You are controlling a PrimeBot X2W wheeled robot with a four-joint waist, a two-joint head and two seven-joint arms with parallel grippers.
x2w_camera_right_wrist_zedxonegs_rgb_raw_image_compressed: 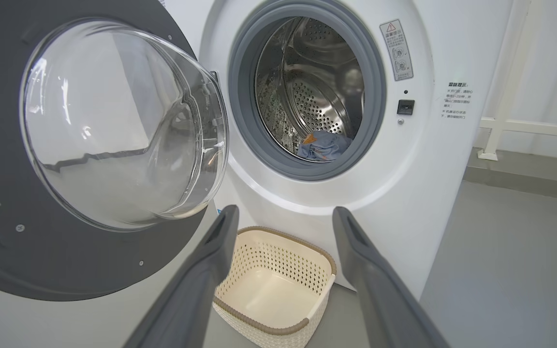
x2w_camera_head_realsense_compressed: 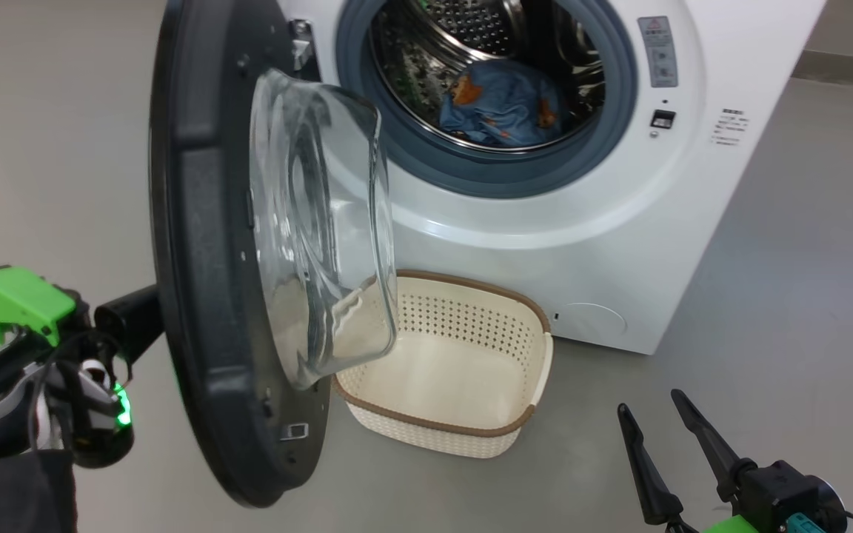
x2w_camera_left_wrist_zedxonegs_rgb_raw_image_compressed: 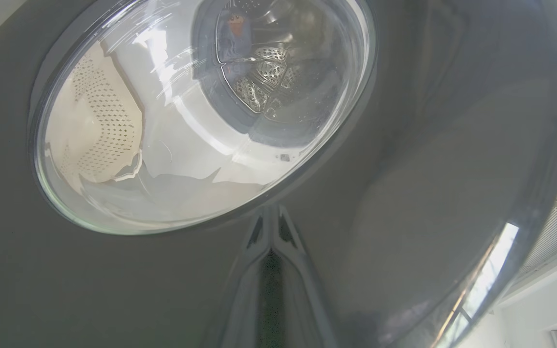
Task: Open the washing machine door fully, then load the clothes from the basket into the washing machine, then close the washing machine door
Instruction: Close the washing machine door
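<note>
Standing upright on its hinge at the machine's left side, the door point(x2w_camera_head_realsense_compressed: 197, 244) is swung out from the washing machine point(x2w_camera_head_realsense_compressed: 545, 222). The head view sees it nearly edge-on: its round face runs top to bottom of the view, and its glass bowl point(x2w_camera_head_realsense_compressed: 323, 229) bulges towards the view's right.

The clothes point(x2w_camera_head_realsense_compressed: 504, 104) lie as a blue bundle low in the steel drum point(x2w_camera_head_realsense_compressed: 471, 29), inside the blue-grey seal point(x2w_camera_head_realsense_compressed: 619, 96). The basket point(x2w_camera_head_realsense_compressed: 463, 318) sits mouth-up on the floor point(x2w_camera_head_realsense_compressed: 767, 333), just in front of the machine and below the drum mouth. Its bare bottom shows.

Arm pose:
- My left arm point(x2w_camera_head_realsense_compressed: 19, 303) enters at the lower left of the head view and reaches behind the door's outer side.
- My left gripper point(x2w_camera_left_wrist_zedxonegs_rgb_raw_image_compressed: 271, 256) is clenched, fingers pressed together and grasping nothing. Its tips meet their own reflection on the glossy outer face, just below the window.
- My right gripper point(x2w_camera_head_realsense_compressed: 649, 403) hangs at the lower right, fingers spread wide and released, well apart from the basket.

View differences:
- The left wrist view gives the door's outer face, with basket, drum and clothes seen warped through the glass.
- The right wrist view faces the door's inner side and looks straight into the drum.
</note>
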